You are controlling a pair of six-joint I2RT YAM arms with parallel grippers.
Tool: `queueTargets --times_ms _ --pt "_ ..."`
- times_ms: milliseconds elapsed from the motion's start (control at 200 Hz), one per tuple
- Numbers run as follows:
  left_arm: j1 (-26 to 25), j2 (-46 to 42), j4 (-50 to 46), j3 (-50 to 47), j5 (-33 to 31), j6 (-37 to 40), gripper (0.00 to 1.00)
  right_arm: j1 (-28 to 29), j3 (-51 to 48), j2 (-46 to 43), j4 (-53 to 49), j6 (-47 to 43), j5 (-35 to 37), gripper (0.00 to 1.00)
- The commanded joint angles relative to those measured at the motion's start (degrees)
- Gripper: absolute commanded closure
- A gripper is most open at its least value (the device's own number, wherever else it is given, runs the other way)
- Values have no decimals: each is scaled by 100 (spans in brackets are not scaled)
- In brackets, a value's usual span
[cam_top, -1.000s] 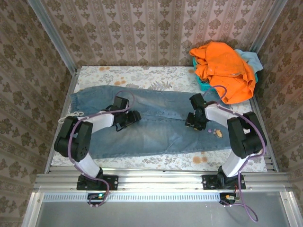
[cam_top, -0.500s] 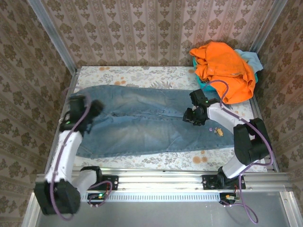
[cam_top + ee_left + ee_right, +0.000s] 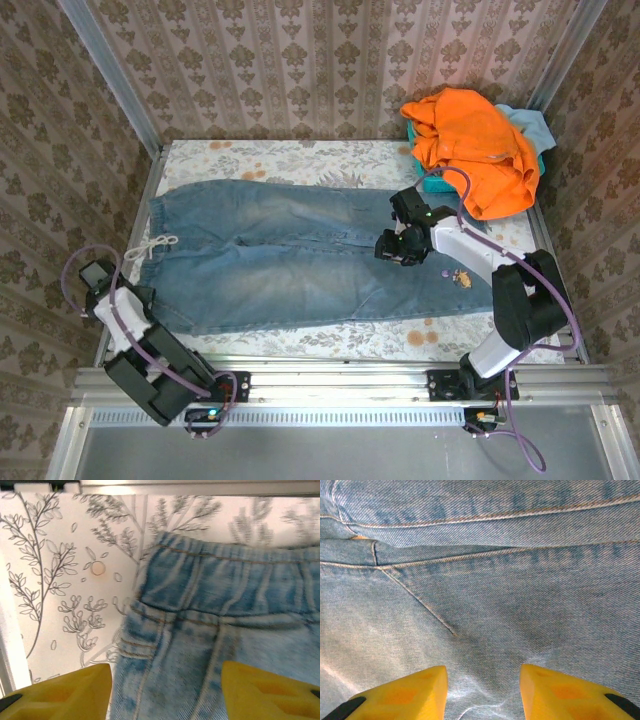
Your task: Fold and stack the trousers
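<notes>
On the desk (image 3: 300, 160) in the top view, the trousers (image 3: 300, 265) lay flat and stretched sideways, the waist toward the left edge and the legs running right, with a white drawstring (image 3: 152, 247) trailing off the waist onto the flowered cover. The left arm (image 3: 125, 320) was bent low at the near left corner, just beside the waist end. The right fingers (image 3: 393, 247) were over the legs, right of the middle of the cloth. An orange garment (image 3: 470, 150) was heaped in the far right corner, right beside the ends of the trouser legs, with a turquoise cloth (image 3: 528, 125) showing behind it. In the left wrist view, the left fingers (image 3: 65, 687) were spread wide with nothing between them, poised above one corner of the gathered waistband (image 3: 225, 587), where the denim met the bare patterned desk (image 3: 50, 580). In the right wrist view, the right fingers (image 3: 400, 695) were likewise released and apart, holding nothing, just above faded denim crossed by stitched seams (image 3: 470, 555); whether their tips touched the cloth could not be told.
</notes>
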Motion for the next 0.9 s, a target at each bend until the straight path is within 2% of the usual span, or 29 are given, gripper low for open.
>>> queueTargets --times_ms 0,135,385,500,585,760,855,895 --pt "137 309 115 288 -212 -123 42 91 22 -179 -223 -80 -103 55" --pt "165 596 110 463 -912 -63 40 88 -48 -333 -315 -75 -68 55" --pt "340 1293 689 505 -595 -35 43 88 -120 -542 -436 -111 -55 54" --pt "349 1438 1104 410 -328 39 48 88 -145 -610 -412 -106 -94 54" --pt "349 1554 1174 449 -357 106 56 88 -133 -667 -408 -111 -112 53" --pt "349 1565 1270 358 -339 125 88 82 -123 -744 -430 -127 -103 53" --pt "341 1382 1230 281 -346 133 100 71 -105 -744 -433 -136 -86 53" --pt "332 1273 1224 237 -360 132 100 75 -93 -743 -447 -143 -86 53"
